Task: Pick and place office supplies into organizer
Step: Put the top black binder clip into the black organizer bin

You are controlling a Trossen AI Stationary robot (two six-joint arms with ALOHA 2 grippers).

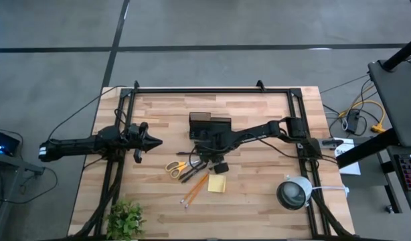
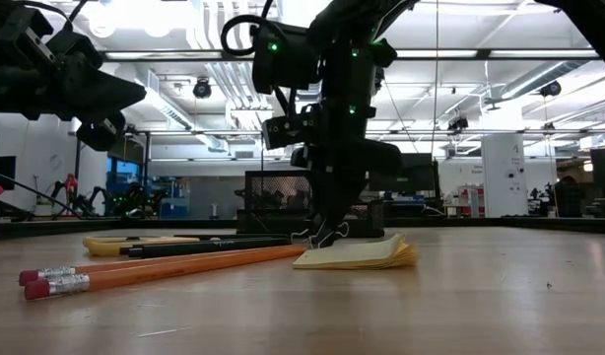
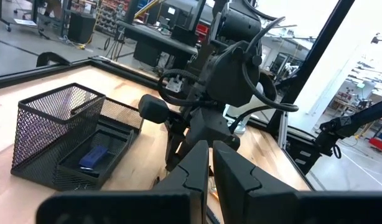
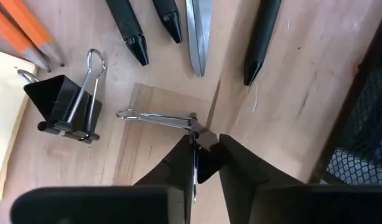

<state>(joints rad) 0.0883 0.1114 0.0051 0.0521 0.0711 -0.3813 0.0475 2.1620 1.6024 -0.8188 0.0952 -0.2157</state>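
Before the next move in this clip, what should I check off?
1. Right gripper on the clip: ok, its fingers flank the clip's body closely.
2. Clip off the table: cannot tell; in the low view it sits at about table level.
3. Second clip clear of the grasp: ok, it lies apart.
4. Organizer free to receive: ok, its low tray is open and holds only a blue block.
5. Left gripper out of the way: ok, shut, left of the supplies.
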